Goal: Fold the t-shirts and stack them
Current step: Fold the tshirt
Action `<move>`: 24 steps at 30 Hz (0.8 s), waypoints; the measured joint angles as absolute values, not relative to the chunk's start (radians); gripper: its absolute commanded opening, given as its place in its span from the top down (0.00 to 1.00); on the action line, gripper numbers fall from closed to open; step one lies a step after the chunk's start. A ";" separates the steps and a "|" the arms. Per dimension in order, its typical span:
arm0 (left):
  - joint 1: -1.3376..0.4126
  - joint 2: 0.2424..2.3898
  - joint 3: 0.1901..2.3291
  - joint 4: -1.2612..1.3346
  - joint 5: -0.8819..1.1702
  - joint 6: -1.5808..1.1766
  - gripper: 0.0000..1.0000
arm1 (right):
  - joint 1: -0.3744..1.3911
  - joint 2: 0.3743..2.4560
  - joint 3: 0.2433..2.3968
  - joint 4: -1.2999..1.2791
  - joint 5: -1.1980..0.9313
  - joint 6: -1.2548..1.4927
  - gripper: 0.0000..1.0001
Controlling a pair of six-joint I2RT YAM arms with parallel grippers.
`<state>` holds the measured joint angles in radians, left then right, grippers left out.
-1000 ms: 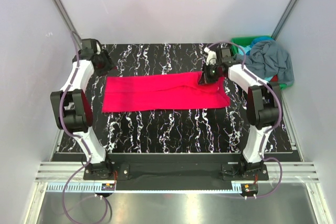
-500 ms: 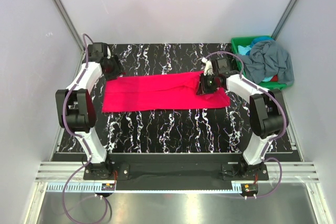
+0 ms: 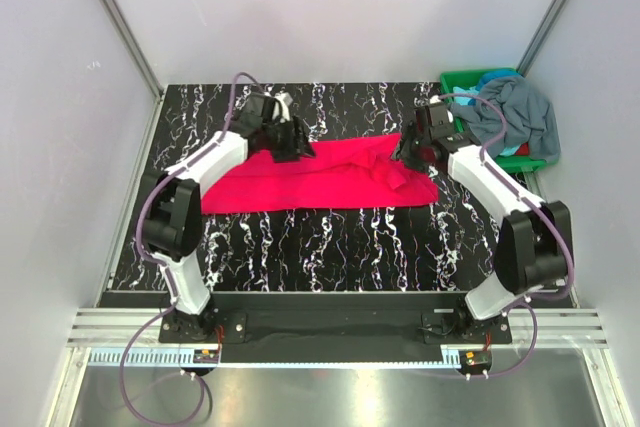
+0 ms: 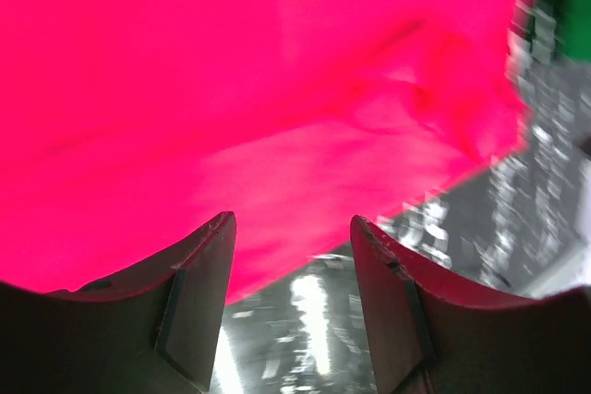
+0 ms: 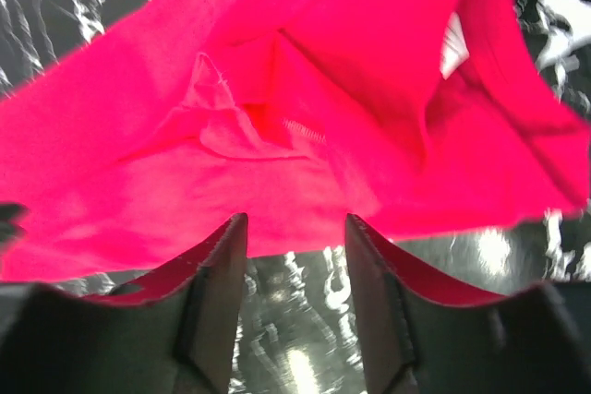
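A magenta t-shirt [image 3: 320,179] lies in a long folded band across the black marbled table [image 3: 300,247], its right end rumpled. My left gripper [image 3: 291,143] hovers open at the shirt's back edge, left of the middle. In the left wrist view the shirt [image 4: 277,89] fills the top and its front edge shows, with bare table below it, between the left gripper's [image 4: 291,260] fingers. My right gripper [image 3: 409,154] stands open at the right end. The right wrist view shows the collar and the creased shirt [image 5: 305,126] just ahead of the empty right gripper [image 5: 294,260]. A grey-blue t-shirt [image 3: 518,115] and a teal one [image 3: 495,77] sit in the bin.
The green plastic bin [image 3: 458,79] stands at the back right corner, with the grey-blue shirt spilling over its front rim. White walls close in the table on the left, back and right. A white label [image 5: 450,43] shows inside the magenta shirt's collar.
My right gripper has opened, let go of the magenta shirt's right end and drawn back to the right. My left arm has swung from the back left corner over to the shirt's back edge.
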<state>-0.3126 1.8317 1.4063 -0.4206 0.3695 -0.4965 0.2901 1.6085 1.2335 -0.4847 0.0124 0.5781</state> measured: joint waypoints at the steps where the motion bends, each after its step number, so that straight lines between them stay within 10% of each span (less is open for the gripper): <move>1: -0.339 1.830 1.401 -0.398 0.387 -0.511 0.42 | 0.290 1.585 1.224 -0.492 0.020 0.619 0.45; 24: -0.163 1.715 1.234 -0.372 0.352 -0.550 0.42 | 0.293 1.652 1.069 -0.460 0.102 1.050 0.55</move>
<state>-0.1635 1.7153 1.2343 -0.3721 0.3519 -0.5495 0.2928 1.6524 1.0695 -0.4599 0.1024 1.0496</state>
